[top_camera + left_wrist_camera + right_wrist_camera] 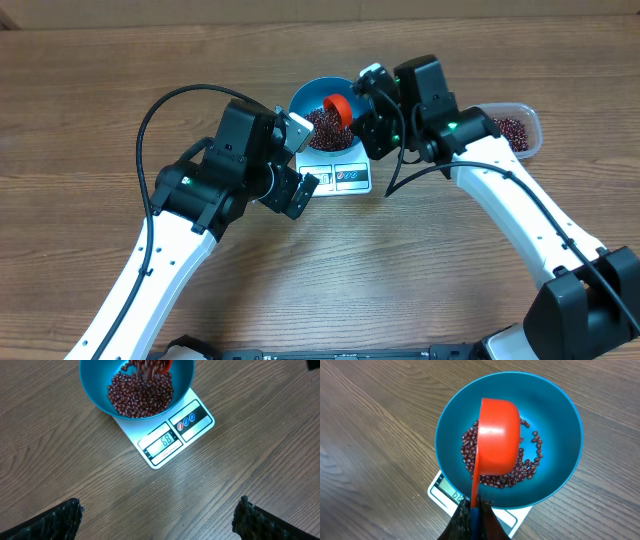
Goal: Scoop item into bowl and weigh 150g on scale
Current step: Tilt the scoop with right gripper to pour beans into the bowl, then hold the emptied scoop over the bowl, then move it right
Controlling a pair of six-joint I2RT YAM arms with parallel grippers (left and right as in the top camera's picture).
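The round bright blue bowl (560, 425) sits on the flat white kitchen scale (175, 435), small dark red-brown beans (140, 395) heaped inside. Right gripper (472, 520) is clamped on an orange plastic scoop (497, 440) tipped over it. Left gripper (157, 517) is spread wide, empty. The clear plastic tub (533, 118) holds more beans.

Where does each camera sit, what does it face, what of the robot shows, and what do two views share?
Overhead: above the table, facing down; left arm, right arm, bowl on scale.
Left wrist: on the left arm, facing down at bowl and scale; open left gripper below.
Right wrist: above the bowl, facing down; right gripper shut on scoop.
Shared: wrist views both show the bowl's beans.
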